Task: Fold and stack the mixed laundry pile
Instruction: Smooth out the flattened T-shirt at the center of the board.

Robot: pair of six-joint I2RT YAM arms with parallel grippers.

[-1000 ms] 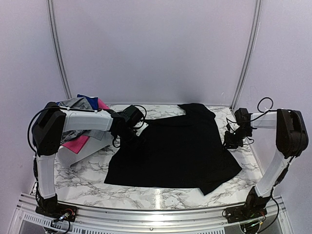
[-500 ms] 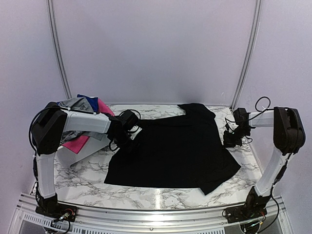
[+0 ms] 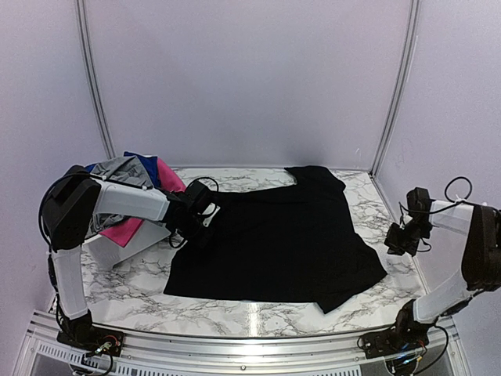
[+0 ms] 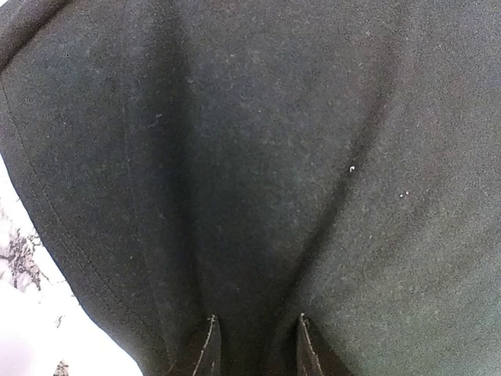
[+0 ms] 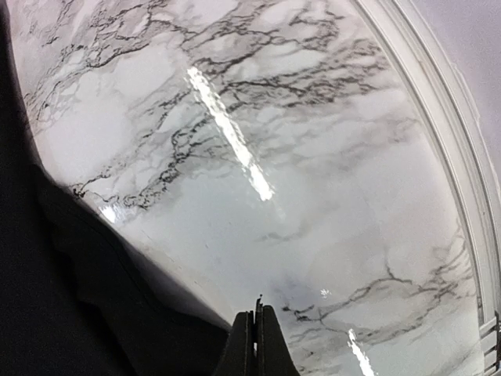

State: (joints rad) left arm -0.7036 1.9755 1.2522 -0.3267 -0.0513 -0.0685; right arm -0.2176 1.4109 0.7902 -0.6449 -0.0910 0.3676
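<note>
A black T-shirt [image 3: 282, 235] lies spread flat on the marble table [image 3: 133, 282]. My left gripper [image 3: 194, 223] sits at the shirt's left edge. In the left wrist view black cloth [image 4: 274, 157] fills the frame and bunches up between the fingers of the left gripper [image 4: 256, 341], which is still part open. My right gripper [image 3: 394, 241] is shut and empty, off the shirt over bare marble at the right. In the right wrist view the right gripper [image 5: 257, 313] has its tips pressed together beside the shirt's edge [image 5: 47, 298]. A grey shirt [image 3: 117, 168], a blue piece [image 3: 145, 164] and a pink piece [image 3: 121, 231] are heaped at the far left.
The heaped garments rest in a white basket [image 3: 117, 254] at the table's left edge. The table's raised right rim [image 5: 438, 117] runs close to my right gripper. A metal rail [image 3: 250, 345] borders the near edge.
My left gripper has moved left with the shirt's edge. My right gripper has left the shirt's right sleeve and moved right and nearer, off the cloth.
</note>
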